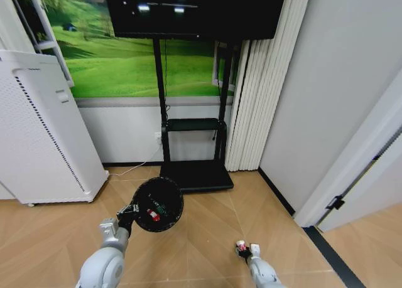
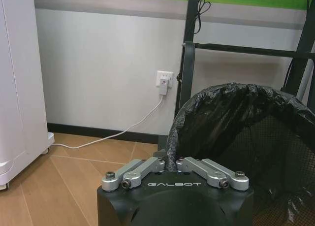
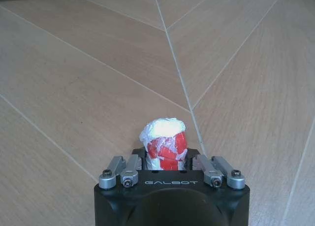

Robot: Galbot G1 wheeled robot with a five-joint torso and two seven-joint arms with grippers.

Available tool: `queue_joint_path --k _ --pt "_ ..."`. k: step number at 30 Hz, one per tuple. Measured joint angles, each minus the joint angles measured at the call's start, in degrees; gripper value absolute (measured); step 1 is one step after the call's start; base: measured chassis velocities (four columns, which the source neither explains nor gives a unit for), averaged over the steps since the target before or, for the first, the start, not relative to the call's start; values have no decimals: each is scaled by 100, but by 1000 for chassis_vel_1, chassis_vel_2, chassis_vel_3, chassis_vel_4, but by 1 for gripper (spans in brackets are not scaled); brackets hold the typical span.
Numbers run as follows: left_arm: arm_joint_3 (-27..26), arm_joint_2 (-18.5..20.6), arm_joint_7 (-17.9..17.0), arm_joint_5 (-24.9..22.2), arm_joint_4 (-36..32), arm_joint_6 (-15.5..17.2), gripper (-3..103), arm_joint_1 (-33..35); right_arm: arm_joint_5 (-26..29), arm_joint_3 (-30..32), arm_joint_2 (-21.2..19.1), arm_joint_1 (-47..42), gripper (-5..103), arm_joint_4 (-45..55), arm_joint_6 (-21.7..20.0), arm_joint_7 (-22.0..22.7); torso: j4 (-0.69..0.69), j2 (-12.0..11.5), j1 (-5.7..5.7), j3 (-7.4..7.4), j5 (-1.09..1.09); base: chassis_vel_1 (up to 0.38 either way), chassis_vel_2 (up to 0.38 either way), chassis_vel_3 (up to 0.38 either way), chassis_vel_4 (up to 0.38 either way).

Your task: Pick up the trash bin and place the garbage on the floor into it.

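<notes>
The round black trash bin (image 1: 158,204), lined with a glossy black bag, hangs just above the floor (image 1: 207,238). My left gripper (image 1: 129,211) is shut on its near-left rim. In the left wrist view the left gripper (image 2: 169,162) pinches the bag-covered rim of the trash bin (image 2: 246,132). Inside the bin lie a red wrapper (image 1: 152,214) and a bottle with a green label (image 1: 162,208). Low at the front right, my right gripper (image 1: 244,249) is closing on a crumpled white-and-red piece of garbage (image 3: 164,141). The right gripper (image 3: 166,158) is above bare herringbone floor (image 3: 98,88).
A tall white perforated appliance (image 1: 44,131) stands at the left. The black TV stand (image 1: 191,172) has its base just behind the bin. A white cord (image 2: 118,134) runs from a wall outlet (image 2: 164,81). A door frame and a dark floor strip (image 1: 330,253) lie at the right.
</notes>
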Motion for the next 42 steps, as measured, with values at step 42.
queue_joint_path --k 42 --pt "2129 -969 -357 695 2079 -335 4 -1210 -154 -880 -67 -1099 35 5020 -710 -568 0 0 0 0 0 0 0 0 0"
